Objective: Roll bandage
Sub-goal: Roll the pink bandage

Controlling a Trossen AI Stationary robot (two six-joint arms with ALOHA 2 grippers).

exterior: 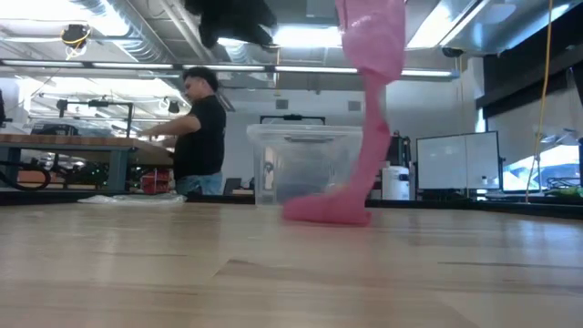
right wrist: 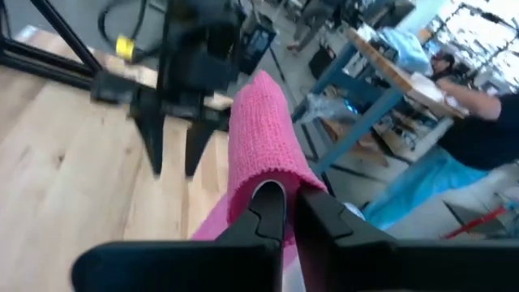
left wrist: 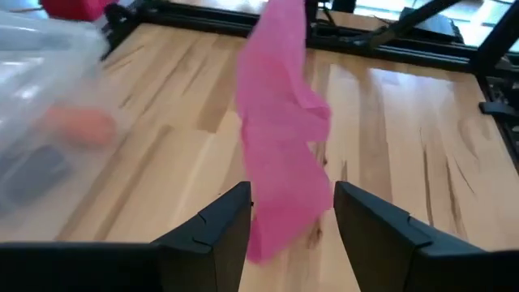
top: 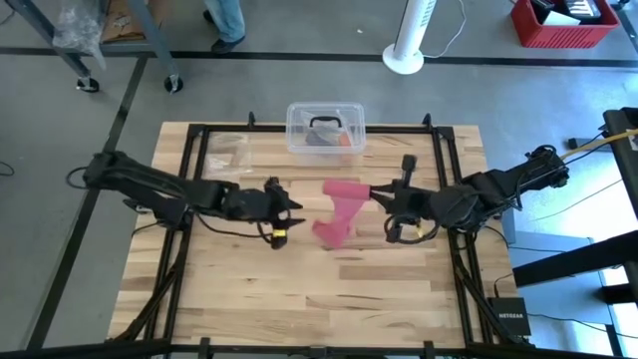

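The right gripper (top: 377, 192) jaws clamp the bandage (top: 340, 211), its lower end resting on the worktop (top: 299, 279); the left gripper (top: 294, 209) jaws stand part open beside it.

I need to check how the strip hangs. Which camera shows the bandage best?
The low view: the bandage hangs full length down to the table. The high view shows it foreshortened between both grippers; the left wrist view shows only its lower part, the right wrist view only its clamped end.

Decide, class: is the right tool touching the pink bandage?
Touching. The right wrist view shows the right tool shut on the bandage's upper end, its fabric pinched between the fingers, hanging down to the table.
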